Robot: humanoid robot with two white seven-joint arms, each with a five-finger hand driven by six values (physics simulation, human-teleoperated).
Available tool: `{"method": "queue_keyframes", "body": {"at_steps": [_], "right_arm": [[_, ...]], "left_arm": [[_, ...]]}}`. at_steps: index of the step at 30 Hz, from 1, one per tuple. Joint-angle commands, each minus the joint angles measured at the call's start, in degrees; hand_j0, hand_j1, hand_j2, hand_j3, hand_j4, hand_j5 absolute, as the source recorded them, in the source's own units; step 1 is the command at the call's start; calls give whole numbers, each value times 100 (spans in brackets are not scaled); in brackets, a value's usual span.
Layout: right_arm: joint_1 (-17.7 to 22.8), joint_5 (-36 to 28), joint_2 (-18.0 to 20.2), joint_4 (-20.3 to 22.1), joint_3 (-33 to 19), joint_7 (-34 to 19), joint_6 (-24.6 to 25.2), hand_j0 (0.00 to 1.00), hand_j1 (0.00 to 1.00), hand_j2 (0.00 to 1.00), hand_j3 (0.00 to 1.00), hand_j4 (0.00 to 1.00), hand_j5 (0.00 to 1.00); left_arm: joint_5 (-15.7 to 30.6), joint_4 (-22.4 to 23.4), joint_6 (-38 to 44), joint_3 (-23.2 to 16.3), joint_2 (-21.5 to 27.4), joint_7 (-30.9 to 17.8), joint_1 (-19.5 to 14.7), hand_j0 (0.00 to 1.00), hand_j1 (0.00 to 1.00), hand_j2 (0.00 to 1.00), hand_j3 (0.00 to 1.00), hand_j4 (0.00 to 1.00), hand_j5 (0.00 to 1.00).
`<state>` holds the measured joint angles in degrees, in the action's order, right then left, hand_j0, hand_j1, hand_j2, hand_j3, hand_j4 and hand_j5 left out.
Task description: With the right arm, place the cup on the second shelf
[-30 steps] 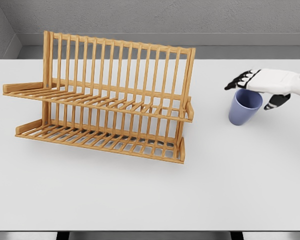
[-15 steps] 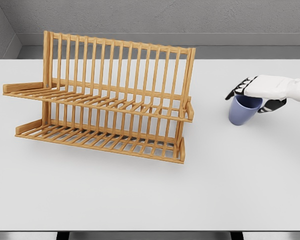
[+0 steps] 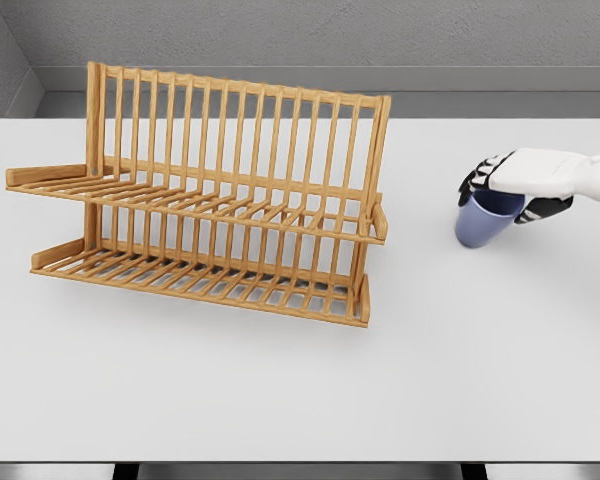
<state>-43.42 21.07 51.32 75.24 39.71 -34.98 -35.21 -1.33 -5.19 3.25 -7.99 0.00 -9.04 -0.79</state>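
Note:
A blue cup (image 3: pixel 483 222) sits at the right of the white table (image 3: pixel 280 390), tilted slightly, its mouth up toward my right hand (image 3: pixel 508 192). That hand comes in from the right edge and lies over the cup's rim, black fingers (image 3: pixel 473 180) curled down the far side and thumb on the near side, shut on the cup. A wooden two-tier dish rack (image 3: pixel 210 195) stands at left centre; its upper shelf (image 3: pixel 200 205) and lower shelf (image 3: pixel 200 275) hold nothing. The left arm is out of view.
The rack's tall slatted back (image 3: pixel 240 130) rises behind both shelves. A grey wall (image 3: pixel 310 40) runs behind the table. The table's near edge lies along the bottom of the view.
My right hand dropped onto the cup's rim and its fingers curled around it. The cup has tipped and shifted slightly left.

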Motion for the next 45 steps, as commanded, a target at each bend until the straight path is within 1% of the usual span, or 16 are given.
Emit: {"method": "queue_keyframes", "body": {"at_steps": [1, 5, 7, 10, 14, 16, 17, 21, 22, 25, 28, 32, 37, 39, 41, 45], "right_arm": [[-9, -50, 36, 35, -34, -2, 21, 62, 62, 62, 62, 62, 62], [-44, -68, 54, 122, -68, -2, 21, 61, 61, 61, 61, 61, 61], [9, -68, 106, 316, -280, -2, 21, 61, 61, 61, 61, 61, 61], [26, -76, 177, 387, -411, -2, 21, 61, 61, 61, 61, 61, 61], [62, -76, 344, 747, -543, -2, 21, 61, 61, 61, 61, 61, 61], [62, -76, 361, 808, -561, -2, 21, 61, 61, 61, 61, 61, 61], [70, -76, 388, 835, -693, -2, 21, 61, 61, 61, 61, 61, 61], [123, -76, 511, 1151, -868, -2, 21, 61, 61, 61, 61, 61, 61], [184, -68, 519, 1274, -886, -2, 21, 61, 61, 61, 61, 61, 61], [255, -68, 563, 1379, -1044, -2, 21, 61, 61, 61, 61, 61, 61], [668, -68, 721, 1749, -1475, -2, 21, 61, 61, 61, 61, 61, 61], [677, -76, 766, 1960, -1510, -2, 21, 61, 61, 61, 61, 61, 61], [747, -68, 809, 2091, -1642, -2, 21, 61, 61, 61, 61, 61, 61], [773, -68, 818, 2197, -1765, -2, 21, 61, 61, 61, 61, 61, 61], [923, -68, 818, 2276, -1967, -2, 21, 61, 61, 61, 61, 61, 61], [923, -68, 809, 2522, -2002, -2, 21, 61, 61, 61, 61, 61, 61]], "left_arm": [[1, 1, 0, 0, 0, -1, 0, 100, 100, 100, 100, 100, 100], [1, 1, 0, 0, 0, -1, 0, 100, 100, 100, 100, 100, 100], [1, 1, 0, 0, 0, -1, 0, 100, 100, 100, 100, 100, 100], [1, 1, 0, 0, 0, -1, 0, 100, 100, 100, 100, 100, 100], [1, 1, 0, 0, 0, -1, 0, 100, 100, 100, 100, 100, 100], [1, 1, 0, 0, 0, -1, 0, 100, 100, 100, 100, 100, 100], [1, 1, 0, 0, 0, -1, 0, 100, 100, 100, 100, 100, 100], [1, 1, 0, 0, 0, -1, 0, 100, 100, 100, 100, 100, 100], [1, 1, 0, 0, 0, -1, 0, 100, 100, 100, 100, 100, 100], [1, 1, 0, 0, 0, -1, 0, 100, 100, 100, 100, 100, 100], [1, 1, 0, 0, 0, -1, 0, 100, 100, 100, 100, 100, 100], [1, 1, 0, 0, 0, -1, 0, 100, 100, 100, 100, 100, 100], [1, 1, 0, 0, 0, -1, 0, 100, 100, 100, 100, 100, 100], [1, 1, 0, 0, 0, -1, 0, 100, 100, 100, 100, 100, 100], [1, 1, 0, 0, 0, -1, 0, 100, 100, 100, 100, 100, 100], [1, 1, 0, 0, 0, -1, 0, 100, 100, 100, 100, 100, 100]]}}
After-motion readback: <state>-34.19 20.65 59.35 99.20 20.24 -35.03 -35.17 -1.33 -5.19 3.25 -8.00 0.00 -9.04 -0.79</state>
